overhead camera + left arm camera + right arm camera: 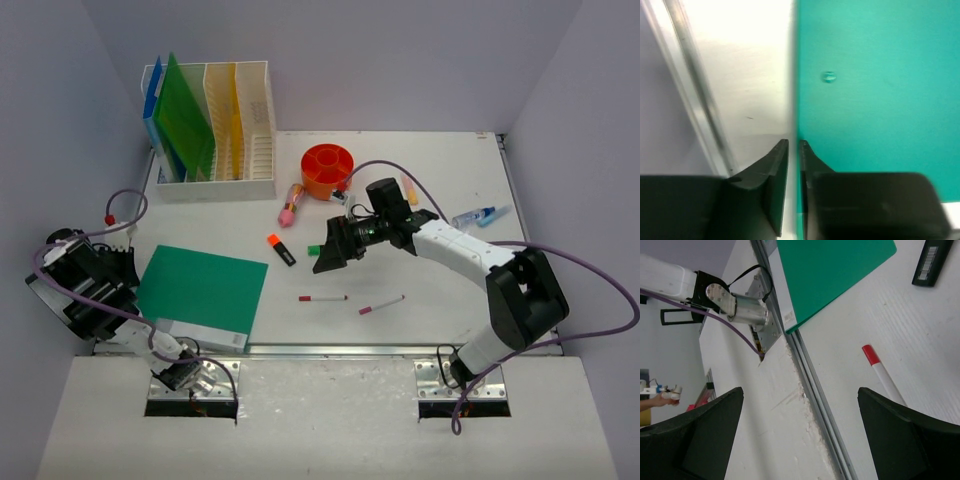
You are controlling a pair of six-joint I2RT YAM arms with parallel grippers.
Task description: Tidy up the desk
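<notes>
Tabletop, white and flat, fills the middle of the overhead view between pale lavender walls, with a metal rail along its near edge. At its far left the left pincer points down at the left edge of a green folder. Its jaws are clenched to a thin slit, and the folder's edge runs straight into that slit. It seems to be nipping the edge, though the wrist view is too blurred to be sure. The folder lies flat at the near left, close to the rail.

Behind it, in the far left corner, stands a white slotted file rack holding blue, green and yellow sheets upright. Right of the folder lies a black highlighter with an orange cap. Farther back a pink-capped marker lies just beside a round orange organizer. Two thin pens lie near the front rail, apart from each other.

The right pincer hangs over the middle of the tabletop, jaws spread wide and holding nothing. At the right, a blue-tipped tube lies near the wall.
</notes>
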